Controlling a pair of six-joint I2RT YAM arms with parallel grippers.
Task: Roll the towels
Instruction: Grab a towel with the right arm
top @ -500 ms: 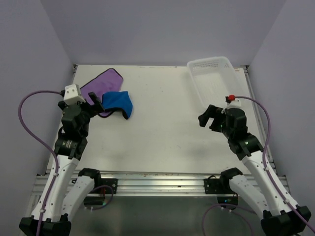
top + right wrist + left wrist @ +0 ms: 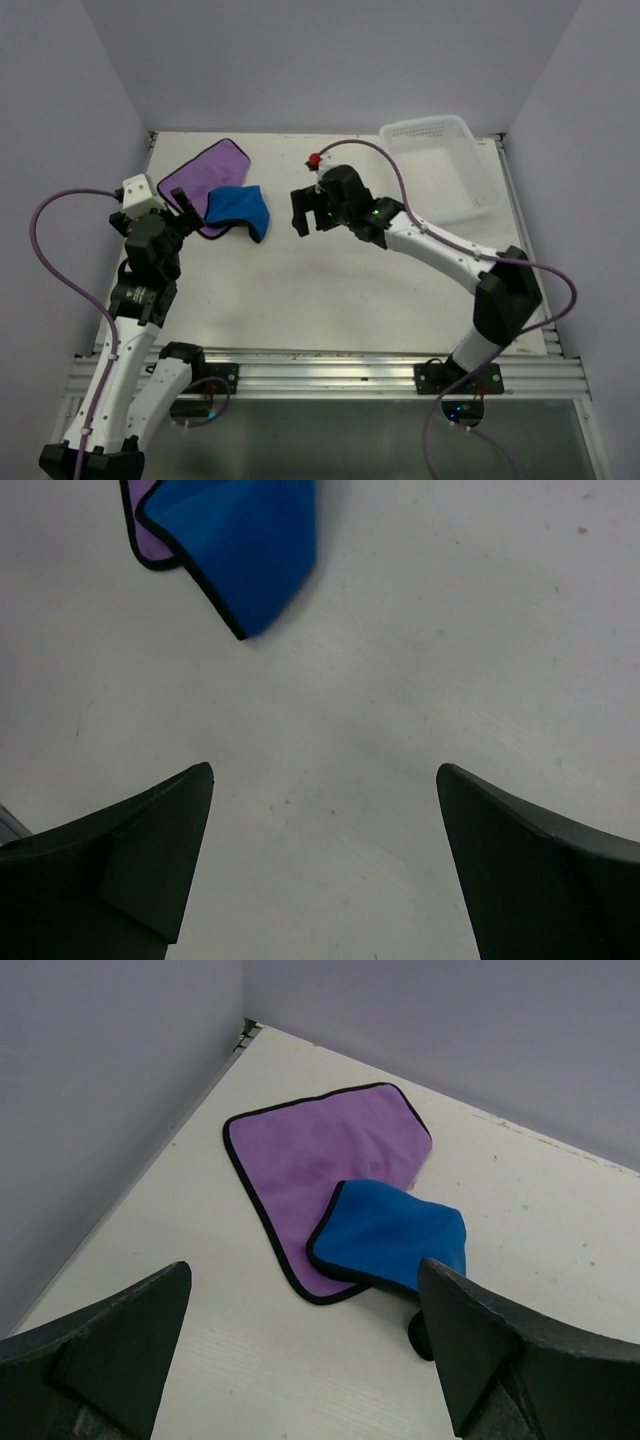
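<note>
White tabletop (image 2: 330, 290), lilac walls on three sides, metal rail (image 2: 320, 372) along the near edge. Right arm (image 2: 450, 250) reaches diagonally from its base at near right across to the middle of the table, with a purple cable looping along it. Left arm (image 2: 140, 290) stands bent on the left side, wrist pointed toward the far-left corner.

White perforated basket (image 2: 470, 195) sits at far right, well apart from both cloths.

Purple towel (image 2: 195, 180) lies flat and spread at far left, dark hem visible all round in the left wrist view (image 2: 310, 1150). Blue towel (image 2: 238, 207) is folded over and lies on the purple one's near-right corner, part on purple, part on bare table; the left wrist view shows the overlap clearly (image 2: 395, 1235). Neither cloth is rolled.

Left gripper (image 2: 195, 213): jaws spread wide, nothing between them, at the near edge of the purple towel; it is held well above the cloth, not touching it. Its wrist camera (image 2: 300, 1280) looks past both fingers at the two towels ahead.

Right gripper (image 2: 310, 222): jaws also spread wide, empty, pointing down over bare table just right of the blue towel, apart from it. From its wrist camera (image 2: 325, 775), bare table lies between the fingers, with the blue corner (image 2: 245, 540) at upper left and a sliver of purple (image 2: 150, 525) beside it.
</note>
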